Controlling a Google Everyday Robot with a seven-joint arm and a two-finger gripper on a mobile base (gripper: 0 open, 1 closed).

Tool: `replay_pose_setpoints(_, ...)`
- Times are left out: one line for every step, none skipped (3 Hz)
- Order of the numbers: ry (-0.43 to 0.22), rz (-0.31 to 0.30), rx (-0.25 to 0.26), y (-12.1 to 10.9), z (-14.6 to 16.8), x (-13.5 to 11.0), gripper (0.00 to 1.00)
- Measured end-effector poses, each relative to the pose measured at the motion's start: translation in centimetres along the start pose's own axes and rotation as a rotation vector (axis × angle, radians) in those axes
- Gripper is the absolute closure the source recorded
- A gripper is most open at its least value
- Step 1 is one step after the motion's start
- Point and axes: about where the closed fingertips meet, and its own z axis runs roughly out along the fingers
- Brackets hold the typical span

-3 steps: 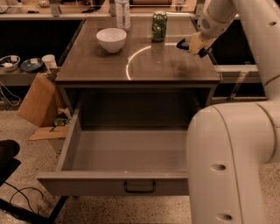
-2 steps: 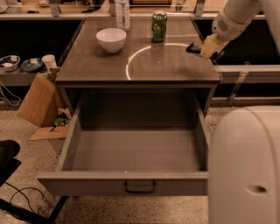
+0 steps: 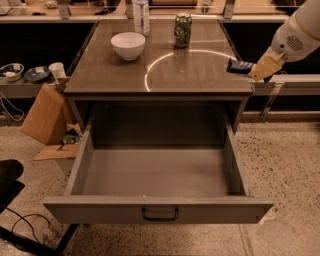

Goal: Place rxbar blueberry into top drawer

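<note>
Camera view: we looked down at a brown counter (image 3: 200,80) with a drawer under it.
Snack bar: the rxbar blueberry (image 3: 239,66) was a small dark blue bar. It was up at the right edge of the counter, higher than the drawer and off to its right.
Gripper: the gripper (image 3: 252,70) was at the right side. Its tan jaws were clamped on the right end of the bar, so the bar stuck out to the left.
Arm: the white arm (image 3: 295,35) came in from the top right corner.
Drawer: the top drawer (image 3: 100,210) was pulled far out toward us. Its dark handle (image 3: 160,215) sat in the middle of the front.
Can: a green can (image 3: 182,30) stood upright at the back of the counter, well apart from the bar.
Bowl: a white bowl (image 3: 128,45) sat to the left of the can.
Bottle: a clear bottle (image 3: 141,15) stood just behind the bowl.
Light: we saw a bright curved line (image 3: 150,75) on the counter, between the bowl and the bar.
Left side: a cardboard box (image 3: 47,117) leaned near the drawer, and a paper cup (image 3: 56,71) stood on a low shelf above it.
</note>
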Motion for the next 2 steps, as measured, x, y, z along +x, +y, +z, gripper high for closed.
replay_pose_setpoints(-0.046, -0.063, 0.055, 2.8, -0.6, 0.8, 1.00)
replay_pose_setpoints(-0.075, -0.096, 0.166, 5.7, -0.5, -1.0, 1.00)
